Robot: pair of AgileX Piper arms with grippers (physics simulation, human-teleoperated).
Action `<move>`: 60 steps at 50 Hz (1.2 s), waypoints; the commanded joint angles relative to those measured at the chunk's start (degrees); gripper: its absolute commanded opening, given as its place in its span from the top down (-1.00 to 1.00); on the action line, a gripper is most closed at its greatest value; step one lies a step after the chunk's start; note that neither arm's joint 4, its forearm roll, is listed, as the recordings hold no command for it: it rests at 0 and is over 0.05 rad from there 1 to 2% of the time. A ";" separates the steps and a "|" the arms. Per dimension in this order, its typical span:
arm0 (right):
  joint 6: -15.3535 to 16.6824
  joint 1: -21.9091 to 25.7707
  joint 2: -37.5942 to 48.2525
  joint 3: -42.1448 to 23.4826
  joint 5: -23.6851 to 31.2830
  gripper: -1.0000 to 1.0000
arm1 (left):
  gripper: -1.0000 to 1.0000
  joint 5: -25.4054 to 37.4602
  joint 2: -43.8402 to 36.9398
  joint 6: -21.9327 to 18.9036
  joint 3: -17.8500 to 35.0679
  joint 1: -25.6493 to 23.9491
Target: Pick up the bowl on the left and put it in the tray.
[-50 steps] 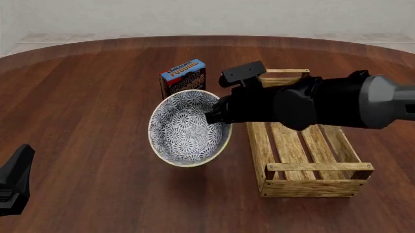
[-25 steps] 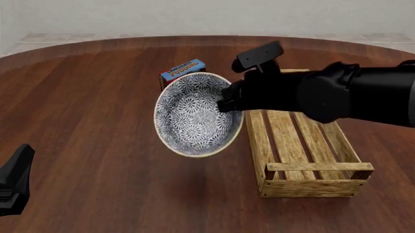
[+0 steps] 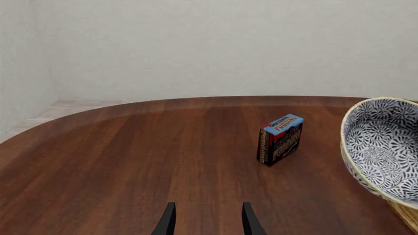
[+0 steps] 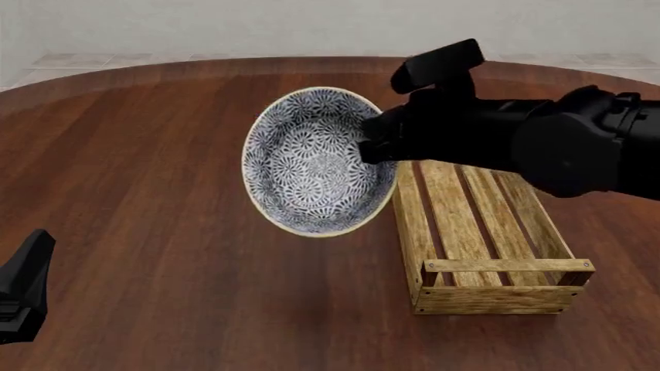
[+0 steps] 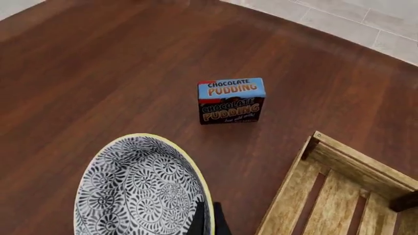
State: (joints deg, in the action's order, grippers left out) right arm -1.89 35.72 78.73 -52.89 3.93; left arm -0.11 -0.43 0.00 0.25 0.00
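Your right hand (image 4: 373, 147) is clamped on the rim of the bowl (image 4: 318, 161), holding it in the air, tipped on its side with its inside facing the front camera, just left of the tray (image 4: 493, 224). Your left hand (image 3: 205, 223) sits low over the worktop (image 4: 144, 170), fingers parted and holding nothing. The pudding box (image 5: 231, 100) stands beyond the bowl.

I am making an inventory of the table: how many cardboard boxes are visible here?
1. The small blue and dark chocolate pudding cardboard box stands on the brown wooden table, beyond the blue-patterned ceramic bowl; the bowl hides it in the front view.
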 commanded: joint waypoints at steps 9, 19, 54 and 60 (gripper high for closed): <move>-0.16 -1.72 -5.13 1.40 -1.58 1.00 | -1.00 0.00 0.00 0.00 0.00 0.00; -1.25 -2.97 -7.01 1.98 -1.91 1.00 | -1.00 0.00 0.00 0.00 0.00 0.00; -7.85 -10.05 -10.83 4.51 -3.08 1.00 | -1.00 0.00 0.00 0.00 0.00 0.00; -9.75 -10.75 -11.39 5.16 -3.32 1.00 | -1.00 0.00 0.00 0.00 0.00 0.00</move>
State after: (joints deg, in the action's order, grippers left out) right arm -8.87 26.53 68.30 -48.16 1.00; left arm -0.11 -0.43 0.00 0.25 0.00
